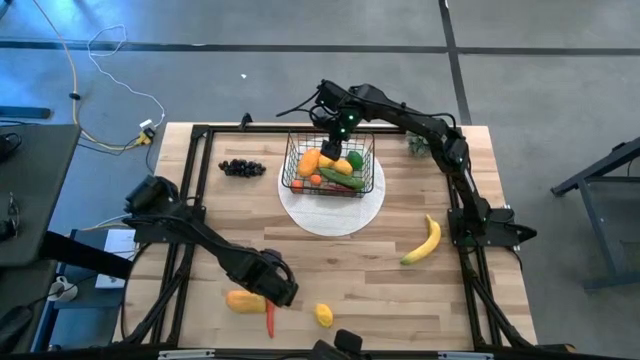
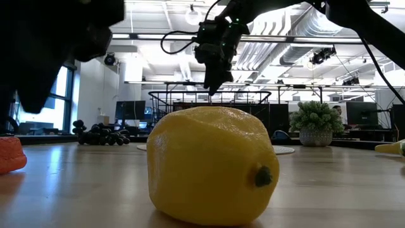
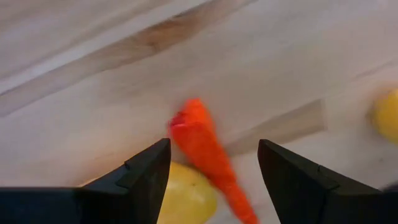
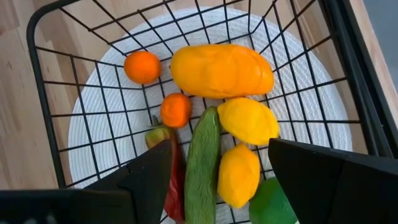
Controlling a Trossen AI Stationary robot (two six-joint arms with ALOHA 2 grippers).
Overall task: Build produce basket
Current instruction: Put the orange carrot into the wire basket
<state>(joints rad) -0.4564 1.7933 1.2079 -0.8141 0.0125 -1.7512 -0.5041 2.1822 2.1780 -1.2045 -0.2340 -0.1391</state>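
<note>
The black wire basket [image 1: 330,165] stands on a round white disc [image 1: 335,205] at the table's far middle. In the right wrist view it holds an orange mango [image 4: 222,70], two lemons [image 4: 247,119], a green cucumber [image 4: 203,165], a red chilli [image 4: 174,186], two small oranges [image 4: 142,66] and a green pepper [image 4: 268,202]. My right gripper [image 1: 335,135] hovers open over the basket's far side. My left gripper [image 1: 275,285] is open near the front edge, above a red chilli [image 3: 202,146] that lies against a yellow-orange fruit [image 3: 186,199]. Its fingers stand on either side of the chilli, apart from it.
A lemon [image 1: 323,315] lies near the front edge, close to the low camera [image 2: 212,164]. A banana [image 1: 423,242] lies at the right, dark grapes [image 1: 241,168] at the far left, and a green plant clump [image 1: 418,145] at the far right. Bare wood lies between them.
</note>
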